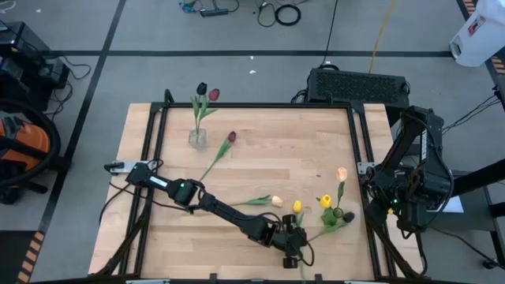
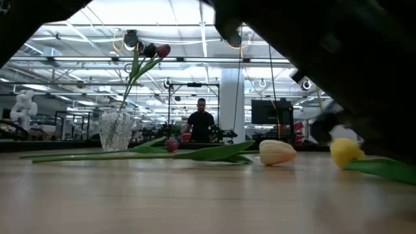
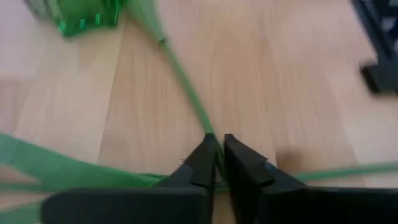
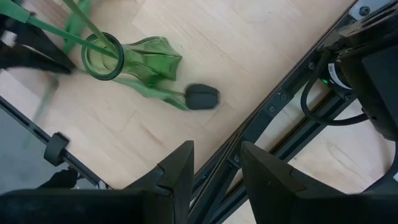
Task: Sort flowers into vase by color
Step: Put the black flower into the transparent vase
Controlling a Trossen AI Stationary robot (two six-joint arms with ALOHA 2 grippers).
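My left gripper (image 1: 293,246) (image 3: 216,138) is low over the table's near middle, shut on a thin green stem. That stem runs off toward the green vase (image 1: 335,214) (image 3: 81,15) (image 4: 102,56), which holds a yellow and a peach tulip. A near-black head (image 1: 349,216) (image 4: 202,96) lies beside the green vase's foot. A yellow tulip (image 1: 297,207) (image 2: 344,153), a cream tulip (image 1: 276,201) (image 2: 277,153) and a dark red tulip (image 1: 230,138) lie flat on the wood. The clear vase (image 1: 197,138) (image 2: 117,130) holds a dark red and a near-black tulip. My right gripper (image 4: 214,155) waits open over the table's right edge. My left gripper pinches the thin green stem (image 3: 210,127) between its two fingertips, slanting down from above. The stem runs on ahead of the fingers, along them rather than across, and lies low on the wood toward the green vase. Which head it belongs to does not show.
Long green leaves and another stem (image 3: 56,171) cross under the left fingers. The black frame rails (image 1: 359,158) (image 4: 280,106) border the wood on the right. Bare wood (image 1: 300,150) lies at the table's middle and far right. A person (image 2: 200,123) stands far behind the table.
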